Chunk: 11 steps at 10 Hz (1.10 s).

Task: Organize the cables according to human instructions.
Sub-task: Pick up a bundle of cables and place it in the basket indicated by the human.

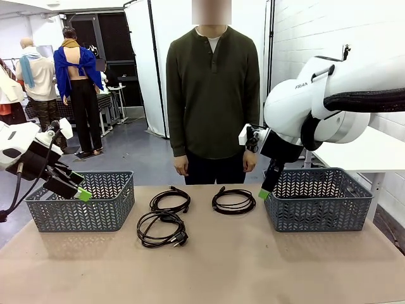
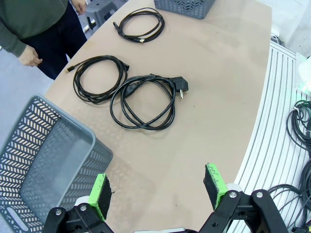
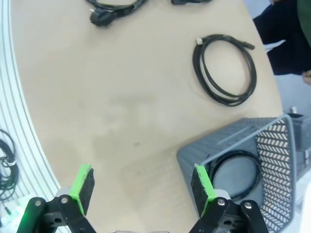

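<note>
Three coiled black cables lie on the tan table: one at the back left (image 1: 169, 201), one with a chunky plug nearer me (image 1: 162, 229), and one at the back middle (image 1: 233, 201). A fourth coil (image 3: 236, 172) rests inside the right grey basket (image 3: 233, 133). My left gripper (image 1: 81, 185) hovers open by the left basket's (image 1: 81, 202) front corner; its wrist view shows nothing between its green pads (image 2: 99, 196). My right gripper (image 1: 264, 192) hangs open beside the right basket's (image 1: 319, 199) left wall. The person (image 1: 212, 95) stands at the far edge, arms down.
In the left wrist view the plug cable (image 2: 144, 100) lies closest, then a second coil (image 2: 98, 77), then the far coil (image 2: 140, 25). The table's front half is bare board. Coiled cables lie on the white ribbed surface beside the table.
</note>
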### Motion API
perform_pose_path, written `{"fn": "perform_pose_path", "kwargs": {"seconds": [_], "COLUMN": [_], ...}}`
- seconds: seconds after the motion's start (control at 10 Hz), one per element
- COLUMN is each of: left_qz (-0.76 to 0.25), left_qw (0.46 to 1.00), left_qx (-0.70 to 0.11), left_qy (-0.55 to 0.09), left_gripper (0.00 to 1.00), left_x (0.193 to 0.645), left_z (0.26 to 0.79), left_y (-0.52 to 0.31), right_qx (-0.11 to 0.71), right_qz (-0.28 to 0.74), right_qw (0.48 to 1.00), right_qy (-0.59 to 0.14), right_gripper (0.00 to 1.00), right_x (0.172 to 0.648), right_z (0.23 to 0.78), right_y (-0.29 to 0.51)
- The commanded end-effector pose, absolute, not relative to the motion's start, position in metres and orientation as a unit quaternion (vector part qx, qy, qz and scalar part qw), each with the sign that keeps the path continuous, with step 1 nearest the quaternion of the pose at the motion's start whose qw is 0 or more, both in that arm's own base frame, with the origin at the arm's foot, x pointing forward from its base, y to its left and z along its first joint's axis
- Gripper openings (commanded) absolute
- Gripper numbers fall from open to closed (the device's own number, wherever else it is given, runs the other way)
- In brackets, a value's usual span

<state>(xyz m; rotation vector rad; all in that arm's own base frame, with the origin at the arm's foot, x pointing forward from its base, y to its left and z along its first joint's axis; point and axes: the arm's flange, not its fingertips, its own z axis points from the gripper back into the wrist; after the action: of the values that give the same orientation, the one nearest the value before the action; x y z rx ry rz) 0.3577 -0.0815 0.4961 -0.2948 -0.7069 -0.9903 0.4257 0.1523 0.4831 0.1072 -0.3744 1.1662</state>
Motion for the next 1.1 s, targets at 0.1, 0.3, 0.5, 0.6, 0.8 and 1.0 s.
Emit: {"fn": "perform_pose_path", "kwargs": {"seconds": [0.1,0.3,0.5,0.6,0.8,1.0], "left_qz": [-0.469,-0.469,-0.469,-0.469,-0.469,-0.469], "left_qw": [0.806,0.806,0.806,0.806,0.806,0.806], "left_qx": [-0.144,-0.144,-0.144,-0.144,-0.144,-0.144], "left_qy": [-0.332,-0.332,-0.332,-0.332,-0.332,-0.332], "left_gripper": [1.0,1.0,1.0,1.0,1.0,1.0], "left_x": [0.3598,0.3598,0.3598,0.3598,0.3598,0.3598], "left_z": [0.4948,0.4948,0.4948,0.4948,0.4948,0.4948], "left_y": [-0.0787,-0.0787,-0.0787,-0.0787,-0.0787,-0.0787], "right_qx": [0.05,0.05,0.05,0.05,0.05,0.05], "right_qz": [0.547,0.547,0.547,0.547,0.547,0.547], "right_qw": [0.817,0.817,0.817,0.817,0.817,0.817], "right_qy": [-0.176,-0.176,-0.176,-0.176,-0.176,-0.176], "right_gripper": [1.0,1.0,1.0,1.0,1.0,1.0], "right_x": [0.4257,0.4257,0.4257,0.4257,0.4257,0.4257], "right_z": [0.4831,0.4831,0.4831,0.4831,0.4831,0.4831], "right_y": [0.1523,0.1523,0.1523,0.1523,0.1523,0.1523]}}
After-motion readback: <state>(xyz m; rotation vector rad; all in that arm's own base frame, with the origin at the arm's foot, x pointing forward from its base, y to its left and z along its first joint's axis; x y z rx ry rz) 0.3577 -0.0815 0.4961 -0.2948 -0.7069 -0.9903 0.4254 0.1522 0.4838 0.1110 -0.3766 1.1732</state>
